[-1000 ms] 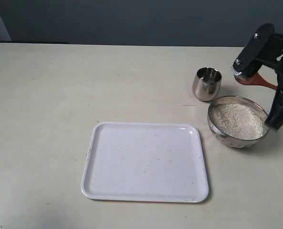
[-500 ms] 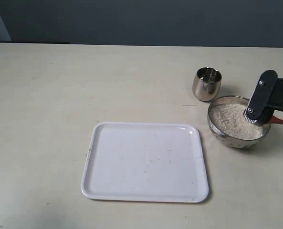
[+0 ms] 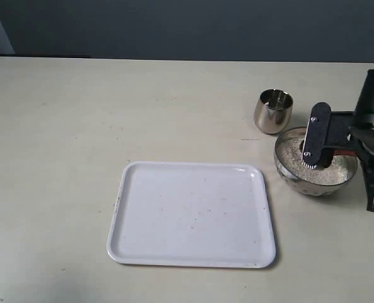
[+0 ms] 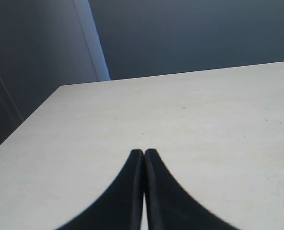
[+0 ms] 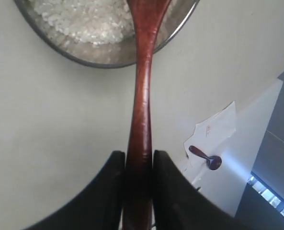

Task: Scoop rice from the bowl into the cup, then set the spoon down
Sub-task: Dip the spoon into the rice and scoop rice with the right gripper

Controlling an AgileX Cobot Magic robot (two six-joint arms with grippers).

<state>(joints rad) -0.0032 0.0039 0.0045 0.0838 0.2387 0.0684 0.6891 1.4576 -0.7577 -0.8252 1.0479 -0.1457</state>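
With our right end effector clamped on the slim handle of the spoon, whose tip sits in the rice of the bowl, we risk the glossy handle twisting and spilling grains short of the narrow cup at the bowl's ten o'clock.

Reddish wooden spoon dips into white rice in the steel bowl, beside the upright steel cup.
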